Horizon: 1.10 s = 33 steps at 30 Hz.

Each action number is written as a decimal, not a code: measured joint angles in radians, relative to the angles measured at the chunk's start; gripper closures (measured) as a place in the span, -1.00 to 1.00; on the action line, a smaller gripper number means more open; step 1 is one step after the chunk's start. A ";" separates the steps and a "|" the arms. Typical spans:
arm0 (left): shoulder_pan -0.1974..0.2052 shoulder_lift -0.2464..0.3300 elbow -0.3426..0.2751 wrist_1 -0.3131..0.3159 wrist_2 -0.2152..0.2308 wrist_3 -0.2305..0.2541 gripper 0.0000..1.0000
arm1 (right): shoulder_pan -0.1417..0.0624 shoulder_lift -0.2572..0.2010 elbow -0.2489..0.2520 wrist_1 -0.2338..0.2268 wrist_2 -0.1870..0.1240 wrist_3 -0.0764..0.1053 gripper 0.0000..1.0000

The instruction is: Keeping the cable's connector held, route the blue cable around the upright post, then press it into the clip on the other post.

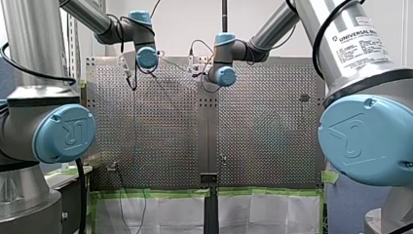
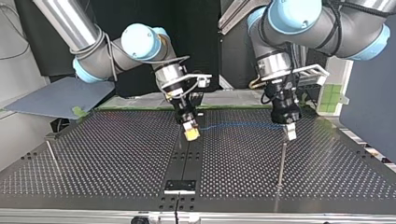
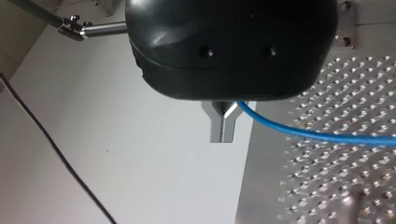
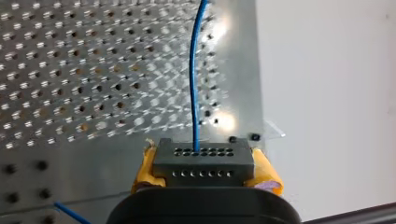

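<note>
Blue cable [image 2: 238, 124] strung above the surface [image 2: 116, 154].
Right claw [image 2: 191, 134] clamps the connector [image 4: 203, 161]; left claw [image 3: 222, 133] is pinched tight on the cable.

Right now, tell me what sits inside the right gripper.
A grey connector sits between the yellow pads, the blue cable leaving one hole. Its rear is hidden by the right gripper.

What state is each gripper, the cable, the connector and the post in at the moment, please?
Left gripper: fingers shut on the blue cable.
Right gripper: fingers shut on the connector.
Connector: held between the yellow pads, cable plugged in.
Blue cable: stretched between the two grippers, not round the post.
Post: upright, bare.
</note>
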 joint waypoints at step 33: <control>0.307 -0.109 0.150 -0.122 0.280 -0.093 1.00 | 0.004 0.093 -0.226 0.064 -0.041 0.063 1.00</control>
